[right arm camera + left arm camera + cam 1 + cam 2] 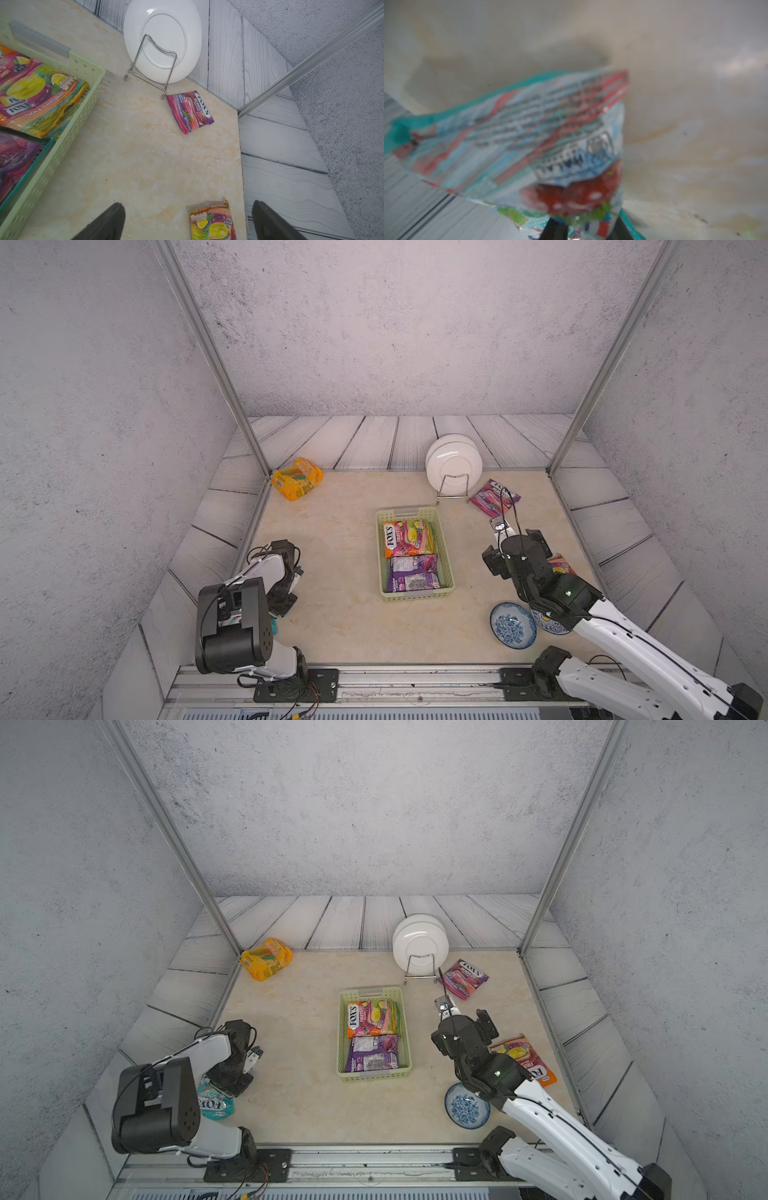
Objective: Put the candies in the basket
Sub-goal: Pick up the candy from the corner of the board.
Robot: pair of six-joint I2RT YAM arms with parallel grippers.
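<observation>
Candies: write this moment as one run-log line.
left claw: shut on teal packet | right claw: open, empty | basket: packets inside | outside: yellow bag, berries packet, orange packet

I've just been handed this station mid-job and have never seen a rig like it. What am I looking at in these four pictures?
Two robot arms with two-finger grippers stand at the near edge of a table. Two pictures look down from overhead and are nearly alike. The other two come from a camera on each wrist.

The pale green basket already holds an orange-pink FOX'S packet and a purple packet. Loose on the table are a yellow-orange bag in the far left corner, a purple Berries packet beside the rack of white plates, and an orange packet beside the right arm. A blue-patterned bowl sits nearby.

The left gripper pinches the edge of a teal packet, blurred in its wrist view. The right gripper is open and empty.
</observation>
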